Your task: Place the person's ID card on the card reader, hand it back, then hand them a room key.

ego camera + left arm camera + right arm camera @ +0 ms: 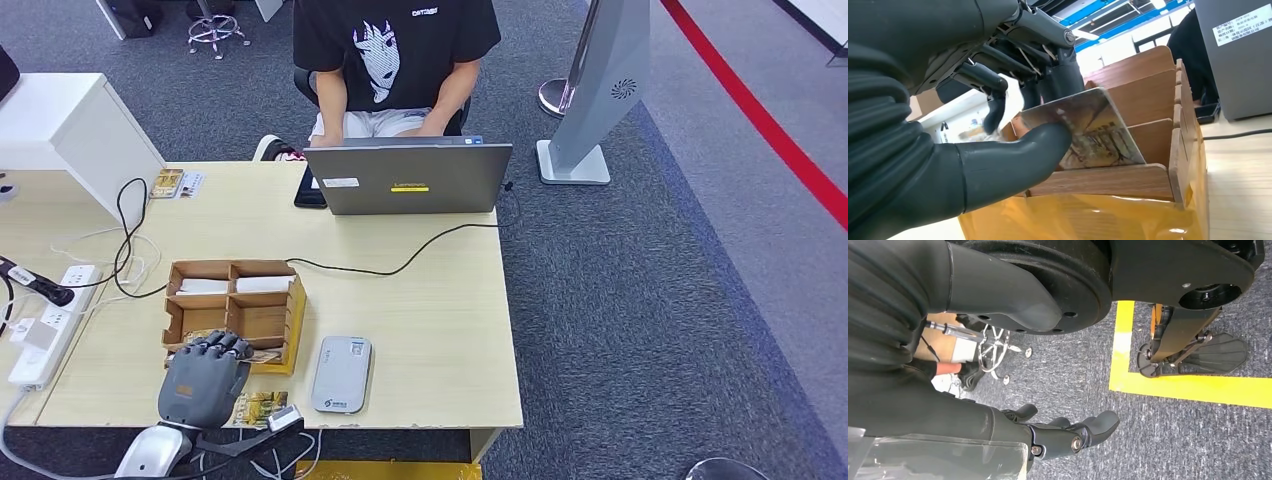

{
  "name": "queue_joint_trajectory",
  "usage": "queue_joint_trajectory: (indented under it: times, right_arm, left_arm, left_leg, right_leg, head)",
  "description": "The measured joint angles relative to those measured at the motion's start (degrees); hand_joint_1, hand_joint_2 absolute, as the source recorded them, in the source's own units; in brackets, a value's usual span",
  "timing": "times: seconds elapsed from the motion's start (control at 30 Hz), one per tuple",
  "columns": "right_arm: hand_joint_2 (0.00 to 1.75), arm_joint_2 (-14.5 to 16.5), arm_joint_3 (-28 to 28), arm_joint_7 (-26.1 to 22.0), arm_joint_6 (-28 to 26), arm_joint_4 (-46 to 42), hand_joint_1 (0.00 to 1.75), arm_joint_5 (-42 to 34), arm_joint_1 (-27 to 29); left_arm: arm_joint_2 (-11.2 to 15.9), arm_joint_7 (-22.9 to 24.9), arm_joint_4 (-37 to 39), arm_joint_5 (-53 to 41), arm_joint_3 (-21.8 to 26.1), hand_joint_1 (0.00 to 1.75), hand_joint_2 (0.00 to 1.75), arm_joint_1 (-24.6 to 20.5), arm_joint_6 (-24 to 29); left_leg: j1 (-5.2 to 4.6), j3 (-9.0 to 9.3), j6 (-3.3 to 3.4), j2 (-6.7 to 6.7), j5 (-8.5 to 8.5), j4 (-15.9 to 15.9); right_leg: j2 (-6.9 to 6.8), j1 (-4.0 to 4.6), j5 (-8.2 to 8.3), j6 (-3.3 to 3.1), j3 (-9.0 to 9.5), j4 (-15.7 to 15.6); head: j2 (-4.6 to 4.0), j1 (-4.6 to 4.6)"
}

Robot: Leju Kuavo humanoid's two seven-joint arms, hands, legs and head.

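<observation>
Grey carpet ran round the pale wooden desk [430, 320], with a red stripe off to the far right of the floor. On my screen the left hand [203, 378] sat palm-down at the desk's near edge, its fingers reaching over the nearest compartment of the wooden box [232, 310]. From the left wrist camera I saw the thick thumb [1013, 160] pressed under a room key [1088, 132], a card printed with a brownish picture, while the darker fingers [1058, 75] came down on its upper side; the card was pinched and tilted, its lower part inside that near compartment. The right hand [1068, 435] hung beside the body over the carpet, fingers loosely curled and apart, holding nothing, near a yellow floor line [1188, 390].

Just beside the box, on its right, lay the grey card reader [341, 374], flat and close to the near edge; I could not read its label. Another patterned card [260, 408] lay at the desk's edge just right of the left wrist. Between the reader and the desk's right edge the top was bare wood. A black cable [400, 268] crossed the middle toward the laptop [408, 178], whose grey lid carried a white sticker and a yellow one, both too small to read. A person in a black printed T-shirt [390, 50] sat behind it. A white power strip [50, 320] lay along the left edge.
</observation>
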Motion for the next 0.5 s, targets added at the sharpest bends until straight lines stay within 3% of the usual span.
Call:
queue_joint_trajectory:
  times: [0.5]
  right_arm:
    - [1.75, -0.14, 0.22, -0.55, 0.36, 0.0, 0.0, 0.18, 0.01]
  left_arm:
    - [1.17, -0.07, -1.06, -0.1, 0.0, 1.75, 1.75, -0.31, 1.67]
  left_leg:
    - [0.0, 0.0, -0.01, 0.0, 0.01, 0.0]
  right_leg:
    - [0.0, 0.0, 0.0, 0.0, 0.0, 0.01]
  head:
    - [0.0, -0.01]
